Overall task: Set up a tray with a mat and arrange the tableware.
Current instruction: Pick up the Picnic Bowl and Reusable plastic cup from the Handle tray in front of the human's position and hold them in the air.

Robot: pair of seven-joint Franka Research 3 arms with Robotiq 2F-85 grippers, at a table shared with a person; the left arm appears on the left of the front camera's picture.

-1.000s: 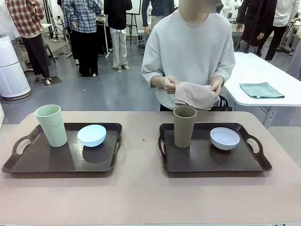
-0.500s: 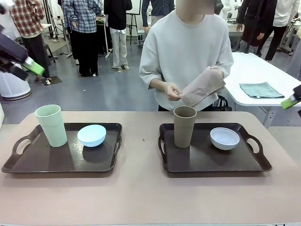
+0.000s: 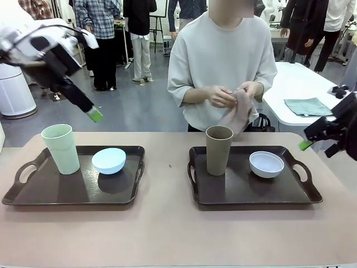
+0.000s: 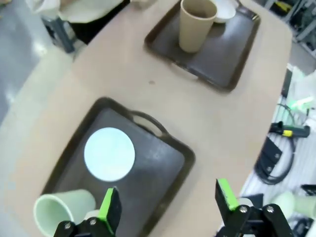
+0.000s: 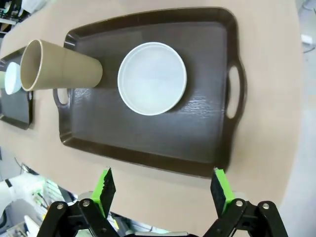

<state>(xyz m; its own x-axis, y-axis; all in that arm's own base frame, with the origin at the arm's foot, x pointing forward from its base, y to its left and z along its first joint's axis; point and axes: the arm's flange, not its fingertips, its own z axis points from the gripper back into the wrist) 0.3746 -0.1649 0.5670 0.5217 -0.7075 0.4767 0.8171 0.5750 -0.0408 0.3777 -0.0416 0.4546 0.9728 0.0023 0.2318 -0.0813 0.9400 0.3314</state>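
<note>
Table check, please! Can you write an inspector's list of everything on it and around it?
Surface: pinkish-beige table with two dark brown handled trays side by side.
Job's things: mint green tumbler and light blue bowl on the left tray; brown tumbler and pale bluish-white bowl on the right tray; beige cloth in the person's hands; no mat on either tray.
Clutter: tiny dark speck between the trays.
Grippers: left gripper open, empty, in the air by the left tray; right gripper open, empty, in the air by the right tray.
Cables: black cable loops below the table's edge.
Surroundings: folded green cloth on a white side table; people standing behind.
</note>
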